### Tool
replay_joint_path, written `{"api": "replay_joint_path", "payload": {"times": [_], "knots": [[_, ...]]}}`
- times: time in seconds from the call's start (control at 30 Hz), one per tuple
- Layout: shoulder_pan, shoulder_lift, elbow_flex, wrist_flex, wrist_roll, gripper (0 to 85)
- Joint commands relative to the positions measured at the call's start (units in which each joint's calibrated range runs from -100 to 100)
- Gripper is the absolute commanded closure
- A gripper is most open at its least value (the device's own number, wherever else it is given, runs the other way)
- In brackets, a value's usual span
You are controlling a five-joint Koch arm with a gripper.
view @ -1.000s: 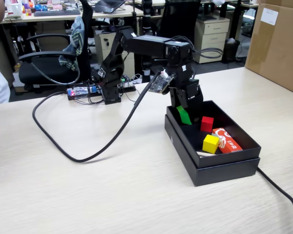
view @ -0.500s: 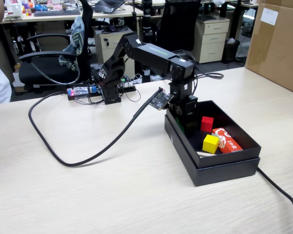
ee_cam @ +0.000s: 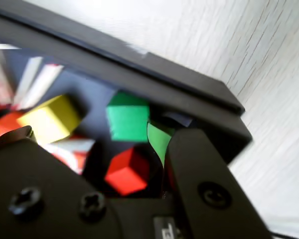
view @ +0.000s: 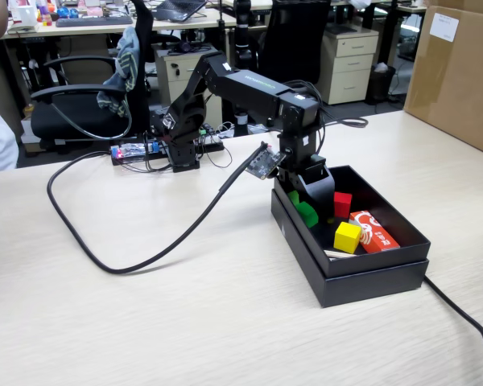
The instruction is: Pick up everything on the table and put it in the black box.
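Claw (view: 307,193) hangs inside the black box (view: 370,277) near its far corner, jaws parted, gripping nothing; the green cube (ee_cam: 127,117) lies released on the box floor beside the red cube (ee_cam: 127,170).

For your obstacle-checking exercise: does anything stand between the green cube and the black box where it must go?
Nothing visible does. The green cube already lies inside the black box, near its wall, apart from the red cube and yellow cube. The pincer hangs over it.

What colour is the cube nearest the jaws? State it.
Bright green cube, best in the wrist view.
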Motion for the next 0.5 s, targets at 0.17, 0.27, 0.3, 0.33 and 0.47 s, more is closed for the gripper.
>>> {"api": "replay_joint_path", "payload": {"times": [0.17, 0.27, 0.3, 0.33, 0.47], "knots": [[-4.25, -33.23, -0.6, 0.17, -4.35, 40.0], [-6.5, -42.64, -5.31, 0.17, -5.91, 39.9], [-7.33, -45.51, -7.31, 0.17, -6.4, 39.5], [-8.01, -48.38, -9.48, 0.17, -7.08, 38.6], [-10.45, -61.0, -19.91, 0.43, -8.01, 36.7]]}}
